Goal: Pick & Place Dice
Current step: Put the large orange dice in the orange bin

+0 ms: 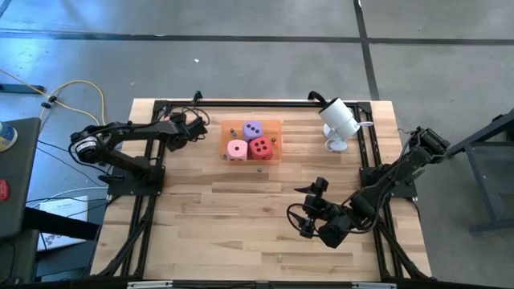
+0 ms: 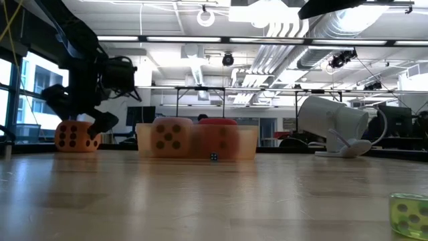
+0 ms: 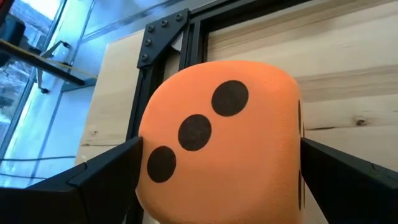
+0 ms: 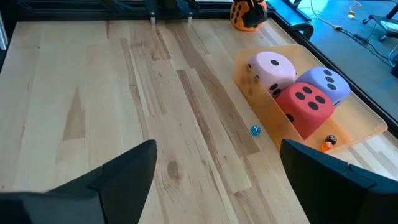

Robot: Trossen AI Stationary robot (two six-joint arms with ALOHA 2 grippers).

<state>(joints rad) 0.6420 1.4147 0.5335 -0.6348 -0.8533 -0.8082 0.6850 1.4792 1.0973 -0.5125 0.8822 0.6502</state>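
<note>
We logged the soft orange foam die (image 3: 221, 140) by the table's back-left frame, between the left gripper's (image 1: 195, 128) released jaws. The right gripper (image 1: 309, 210) gaped over bare planks.

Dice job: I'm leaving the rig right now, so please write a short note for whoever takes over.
Left gripper: jaws open either side of the orange die, outside the tray.
Right gripper: open, empty, over bare table near the front right.
Done: pink die, red die and purple die in the tray.
Left: grip the orange die and put it in the tray.
</note>
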